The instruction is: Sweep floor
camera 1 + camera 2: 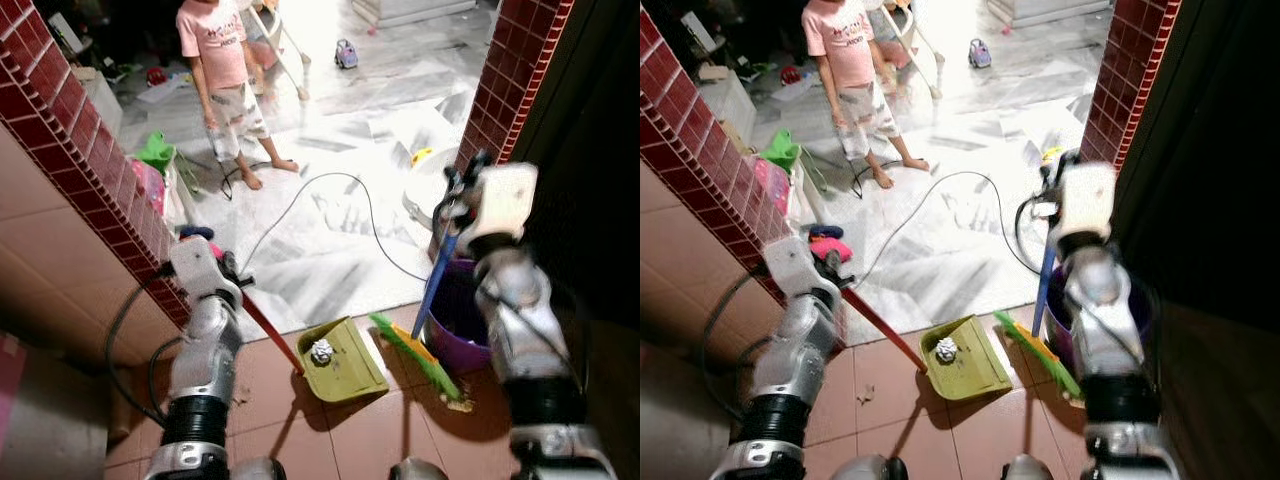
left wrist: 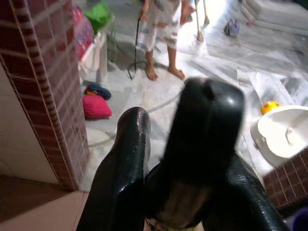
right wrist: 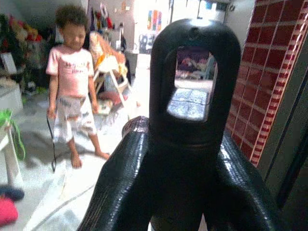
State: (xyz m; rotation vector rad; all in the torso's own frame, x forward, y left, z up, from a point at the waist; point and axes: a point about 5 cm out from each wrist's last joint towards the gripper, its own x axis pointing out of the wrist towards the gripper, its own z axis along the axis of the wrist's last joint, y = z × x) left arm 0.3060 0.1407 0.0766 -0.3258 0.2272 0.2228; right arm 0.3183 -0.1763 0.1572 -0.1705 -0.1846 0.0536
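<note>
- The left tool (image 1: 232,268) is clamped on the top of the dustpan's red handle (image 1: 268,330), fingers closed round it, as the left wrist view shows.
- The right tool (image 1: 458,200) grips the blue broom handle (image 1: 436,280) near its top end; the right wrist view shows the black hanging-loop end cap pinched between its fingers.
- The green dustpan (image 1: 345,365) lies flat on the terracotta floor tiles (image 1: 340,430), mouth facing the broom, with a crumpled silvery wad (image 1: 321,351) already sitting inside it.
- The green broom head (image 1: 415,355) rests on the floor just beside the pan's open edge, on the robot's right; its handle slants up past the purple bucket (image 1: 455,325).
- A few crumbs (image 1: 458,403) lie by the bristles, beyond the head from the pan, so I'd judge a leftward stroke toward the pan mouth comes next.
- A person (image 1: 225,80) stands well off on the marble floor.
</note>
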